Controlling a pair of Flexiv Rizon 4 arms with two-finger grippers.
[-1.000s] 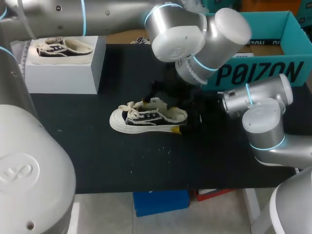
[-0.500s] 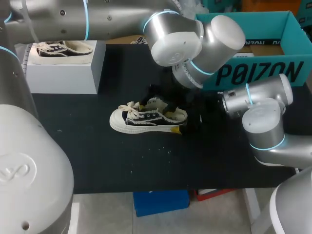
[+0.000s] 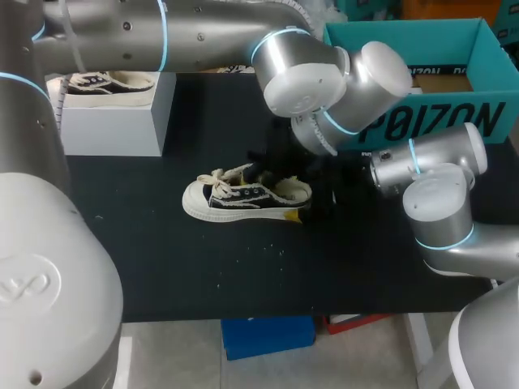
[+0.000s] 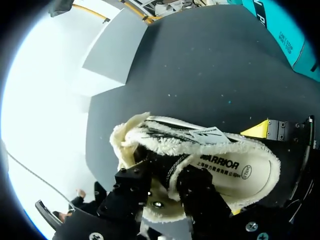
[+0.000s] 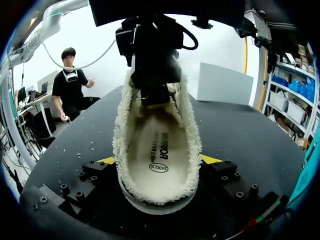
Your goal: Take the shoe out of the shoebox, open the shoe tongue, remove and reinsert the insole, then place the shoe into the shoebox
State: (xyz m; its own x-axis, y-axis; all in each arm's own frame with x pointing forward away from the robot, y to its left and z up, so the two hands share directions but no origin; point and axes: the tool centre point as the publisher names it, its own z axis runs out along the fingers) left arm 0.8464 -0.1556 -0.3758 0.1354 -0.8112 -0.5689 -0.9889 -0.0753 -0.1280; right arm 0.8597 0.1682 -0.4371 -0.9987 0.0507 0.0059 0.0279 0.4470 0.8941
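Presently the shoe (image 3: pixel 243 197) lies mid-frame on the table (image 3: pixel 162 267), its back clamped by the right end effector (image 5: pixel 159 162). The left end effector (image 4: pixel 167 182) pinches the tongue (image 4: pixel 174 166). Judged step: opening the tongue. Next, draw it forward.

The shoe (image 3: pixel 243 198) is black canvas with cream fleece trim, cream laces and a cream sole. Its insole (image 5: pixel 156 160) is cream with black print. The counter (image 3: pixel 162 259) is black, flecked pale. The shoebox (image 3: pixel 381 32) is teal with black lettering. The right claw (image 5: pixel 158 162) is black, yellow-tipped.
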